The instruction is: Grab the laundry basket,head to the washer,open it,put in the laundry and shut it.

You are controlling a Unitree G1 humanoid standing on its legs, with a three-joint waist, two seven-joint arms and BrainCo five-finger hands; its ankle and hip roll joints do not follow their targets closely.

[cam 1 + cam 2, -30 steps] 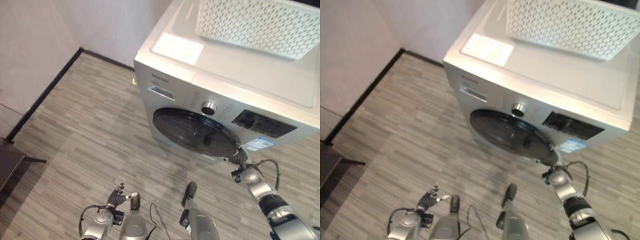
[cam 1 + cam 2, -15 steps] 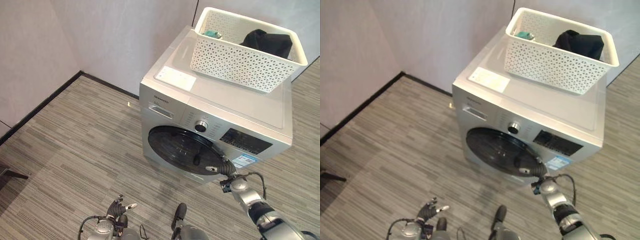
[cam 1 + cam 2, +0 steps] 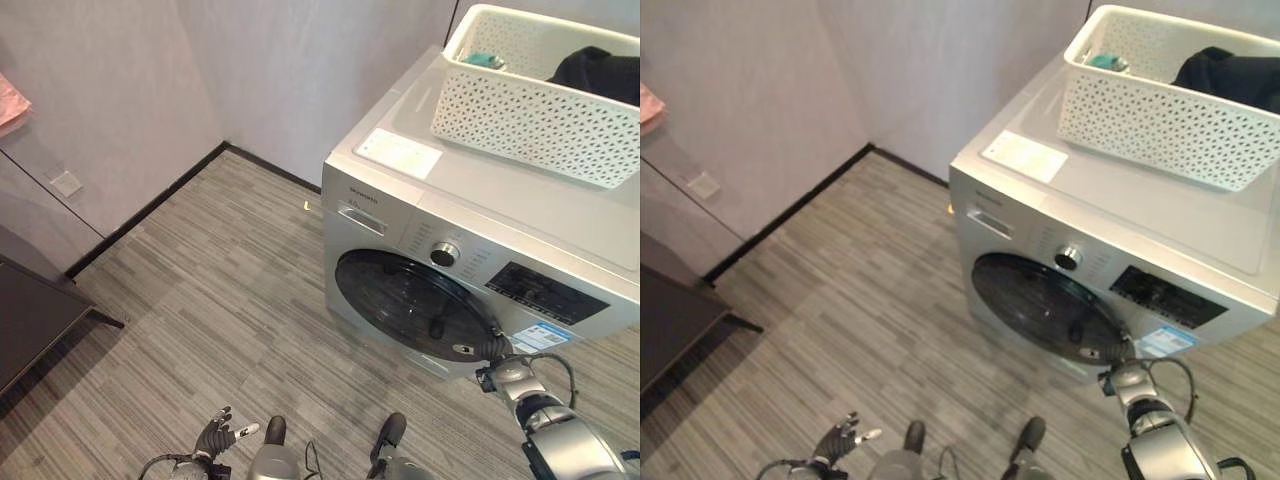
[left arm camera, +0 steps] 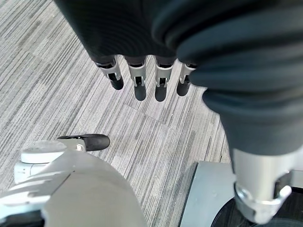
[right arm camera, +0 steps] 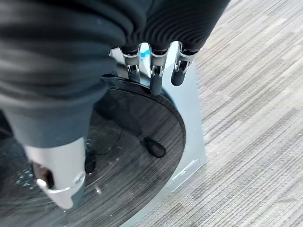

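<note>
Basket (image 3: 540, 95) is sitting atop the washer (image 3: 470, 250) at your one o'clock; your right hand (image 5: 156, 71) is resting relaxed fingers at the door (image 3: 415, 305) rim, left hand (image 3: 215, 435) hanging open.

The right arm reaches forward from the lower right, its silver-grey forearm ending in a dark ribbed wrist cover, and the right robot hand (image 3: 497, 352) is held out ahead of it. In its own wrist view the right robot hand (image 5: 152, 71) has its fingers (image 5: 156, 83) straight and side by side, dark tips forward, with the thumb (image 5: 59, 182) set apart and extended; nothing is held. The left robot hand (image 3: 215, 435) hangs low at the robot's left side. Its wrist view shows the left robot hand's fingers (image 4: 140, 84) straight in a row, the thumb (image 4: 261, 191) apart, empty.
</note>
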